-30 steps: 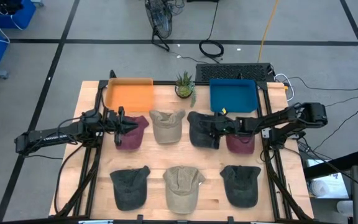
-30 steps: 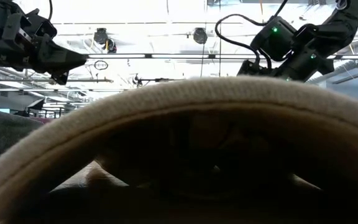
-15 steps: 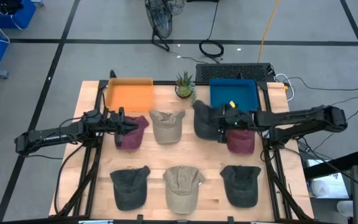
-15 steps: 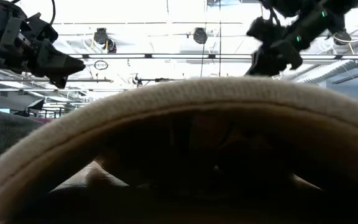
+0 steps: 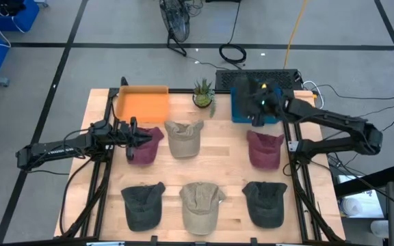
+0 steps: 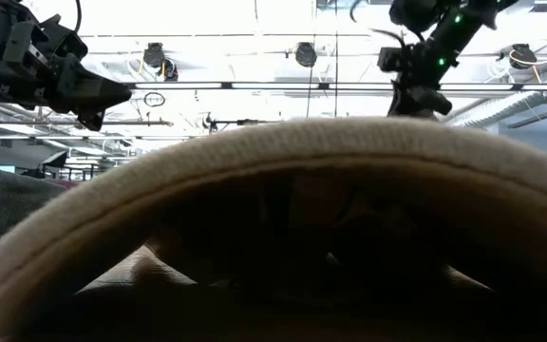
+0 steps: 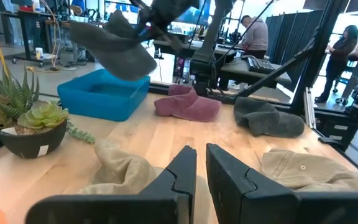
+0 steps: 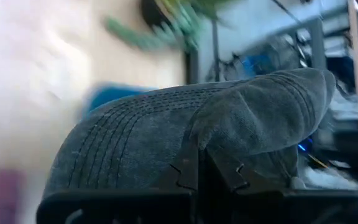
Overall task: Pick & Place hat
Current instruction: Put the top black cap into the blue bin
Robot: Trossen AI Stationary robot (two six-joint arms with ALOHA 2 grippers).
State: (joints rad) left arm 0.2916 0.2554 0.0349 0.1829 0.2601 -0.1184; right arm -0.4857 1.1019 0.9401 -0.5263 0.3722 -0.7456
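Grey hat [image 8: 191, 137] pinched in right fingers [image 8: 194, 171], above blue tray [image 5: 241, 108].

Grey taped floor [image 5: 115, 68]; bright ceiling lights [image 6: 304, 52] overhead.

Wooden table [image 5: 228, 164] bears six caps [image 5: 184, 139], apparently.

Right gripper [image 5: 254, 104] clamped; left gripper [image 5: 142, 138] nearly closed.
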